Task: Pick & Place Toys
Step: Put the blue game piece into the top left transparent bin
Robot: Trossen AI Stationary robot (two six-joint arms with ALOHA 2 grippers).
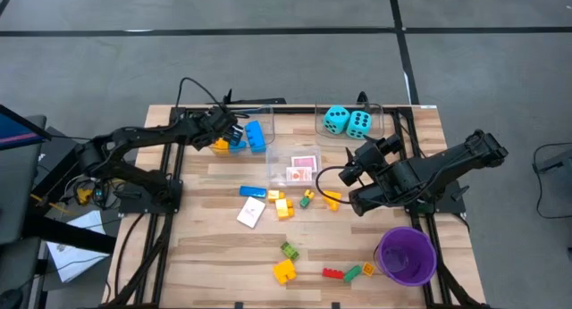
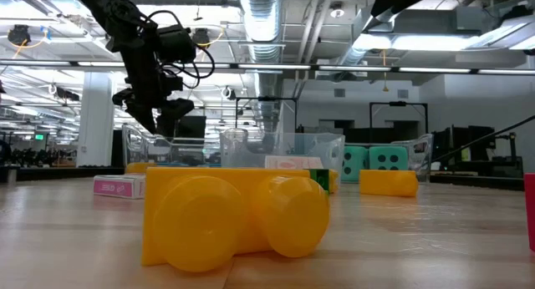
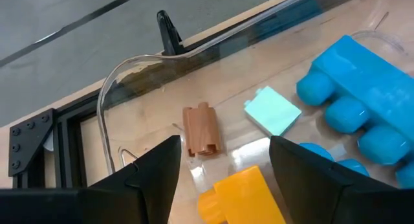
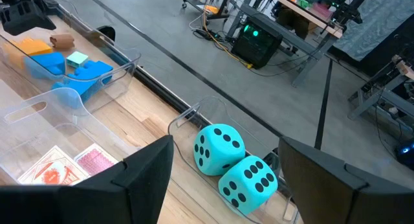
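Note:
My left gripper hangs open over the far-left clear bin, pointing slantwise down into it. In the left wrist view its fingers stand apart with nothing between them. Below them in the bin lie a yellow brick, a brown brick, a pale green tile and blue bricks. My right gripper is raised and open near the bin holding two turquoise dice. Loose bricks and card packs lie on the table's middle.
A middle clear bin holds red-and-white card packs. A purple cup stands at the near right. More bricks lie near the front edge; one yellow brick fills the low view's foreground.

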